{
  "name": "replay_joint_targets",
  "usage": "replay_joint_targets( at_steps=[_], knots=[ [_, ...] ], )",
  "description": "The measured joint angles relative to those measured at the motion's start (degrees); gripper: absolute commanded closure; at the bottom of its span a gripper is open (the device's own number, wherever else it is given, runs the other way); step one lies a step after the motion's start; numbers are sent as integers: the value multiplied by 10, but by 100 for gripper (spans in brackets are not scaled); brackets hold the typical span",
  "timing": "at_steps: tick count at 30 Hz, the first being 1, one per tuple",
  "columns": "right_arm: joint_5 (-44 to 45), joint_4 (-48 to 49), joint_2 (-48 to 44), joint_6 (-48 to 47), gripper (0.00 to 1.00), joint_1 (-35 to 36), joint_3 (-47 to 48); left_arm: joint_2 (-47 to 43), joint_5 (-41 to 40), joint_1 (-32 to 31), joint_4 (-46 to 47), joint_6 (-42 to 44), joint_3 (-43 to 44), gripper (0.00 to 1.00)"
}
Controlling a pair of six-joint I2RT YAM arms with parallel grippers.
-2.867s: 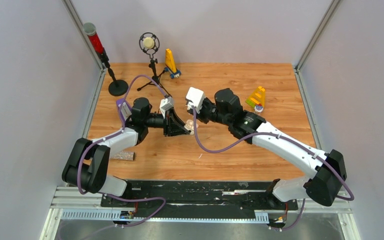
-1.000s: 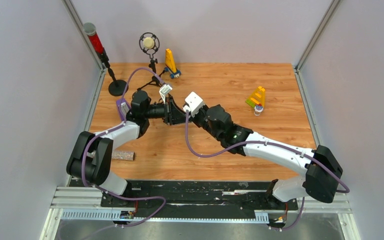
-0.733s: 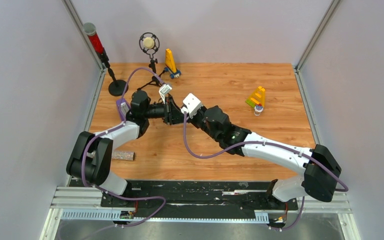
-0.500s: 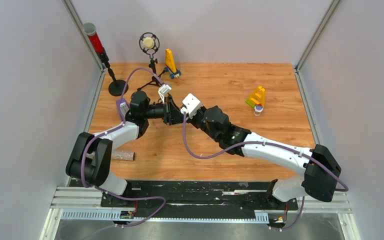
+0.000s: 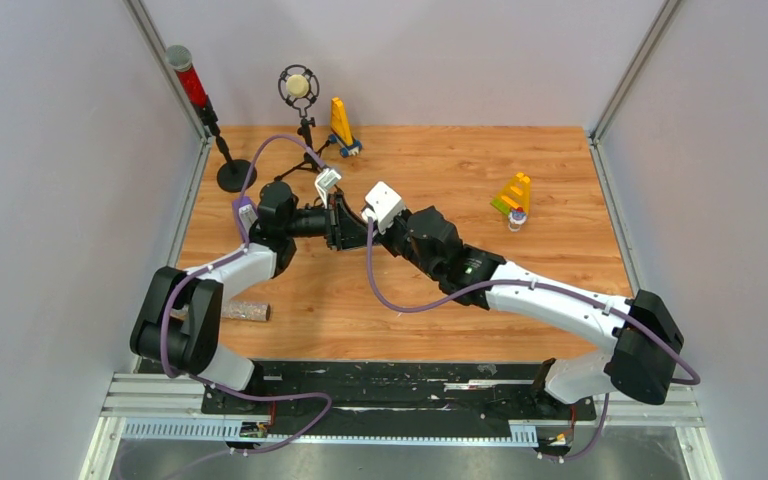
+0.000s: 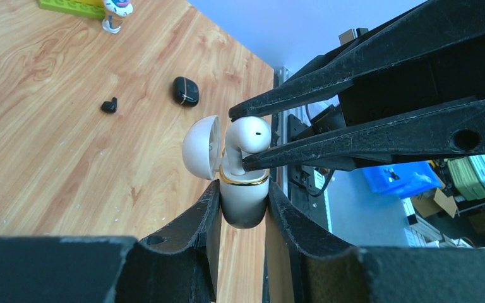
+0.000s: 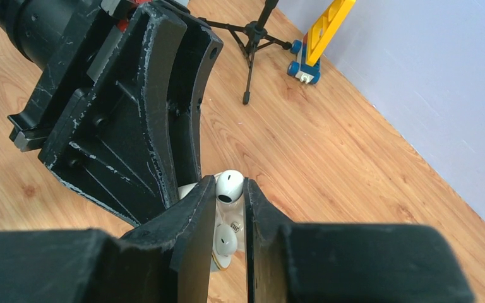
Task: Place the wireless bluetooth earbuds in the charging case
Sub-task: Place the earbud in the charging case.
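Earbud (image 6: pixel 247 134), probably light and slick: my right pincer (image 7: pixel 229 185) pinches its head over the charging case (image 6: pixel 243 205) my left pincer (image 6: pixel 242 188) clamps.

bright, even, diffuse light; faint soft shadows on the table (image 5: pixel 560 170); wrist views sharp mid-frame, nearest foreground slightly blurred.

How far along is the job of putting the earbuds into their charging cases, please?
Done: one white earbud sits in the open white case, clamped by the left gripper. In hand: the right gripper pinches a second white earbud at the case's mouth. Left: a black earbud lies loose on the table near the black case.
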Motion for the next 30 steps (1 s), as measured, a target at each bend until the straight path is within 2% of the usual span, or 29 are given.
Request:
replay_joint_targets(
  at_steps=[16, 23, 30],
  knots=[
    [-37, -60, -7, 28, 71, -2, 29, -5, 9, 5, 3, -1, -4, 89],
    [-58, -82, -11, 40, 70, -4, 36, -5, 7, 8, 5, 0, -4, 89],
    [-117, -107, -12, 57, 64, -8, 46, -8, -3, 8, 9, 0, -4, 89]
  ],
)
